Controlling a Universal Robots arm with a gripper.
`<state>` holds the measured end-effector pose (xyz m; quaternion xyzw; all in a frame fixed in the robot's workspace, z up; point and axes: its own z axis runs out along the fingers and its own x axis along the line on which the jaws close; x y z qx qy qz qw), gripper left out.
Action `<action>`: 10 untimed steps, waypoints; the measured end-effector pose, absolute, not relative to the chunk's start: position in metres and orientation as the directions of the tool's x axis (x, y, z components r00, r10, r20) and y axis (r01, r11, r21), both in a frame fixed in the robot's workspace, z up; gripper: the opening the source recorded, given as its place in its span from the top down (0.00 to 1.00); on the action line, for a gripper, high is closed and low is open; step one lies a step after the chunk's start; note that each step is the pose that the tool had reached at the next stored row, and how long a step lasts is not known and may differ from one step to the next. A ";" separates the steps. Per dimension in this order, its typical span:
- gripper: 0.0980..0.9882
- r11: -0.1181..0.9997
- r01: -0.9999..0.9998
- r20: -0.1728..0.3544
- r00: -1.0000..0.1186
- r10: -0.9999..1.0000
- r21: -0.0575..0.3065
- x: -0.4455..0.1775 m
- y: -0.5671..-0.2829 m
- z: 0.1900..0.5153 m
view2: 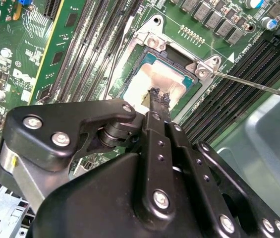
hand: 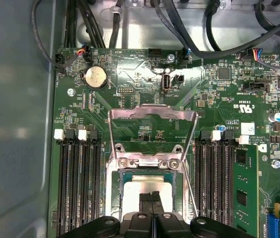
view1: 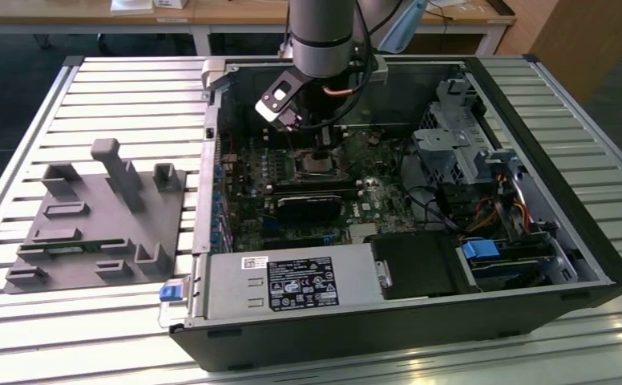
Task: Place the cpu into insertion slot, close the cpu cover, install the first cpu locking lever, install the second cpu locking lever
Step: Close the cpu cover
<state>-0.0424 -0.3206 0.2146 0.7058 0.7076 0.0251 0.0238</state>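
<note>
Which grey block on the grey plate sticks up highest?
The slim grey post with the square top, near the flat grey plate's far edge in the exterior view. The other blocks are all shorter.

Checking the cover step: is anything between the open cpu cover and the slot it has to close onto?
Yes, the gripper itself: its shut tips sit on or just above the cpu lying in the slot, where the open cover would land. Nothing else visible does.
</note>
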 end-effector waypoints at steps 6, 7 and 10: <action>0.99 0.002 0.998 0.003 -0.003 1.000 0.069 -0.042 -0.321 0.215; 0.99 0.002 0.998 0.003 -0.003 1.000 0.069 -0.042 -0.321 0.216; 0.99 0.002 0.998 0.004 -0.003 1.000 0.069 -0.042 -0.321 0.219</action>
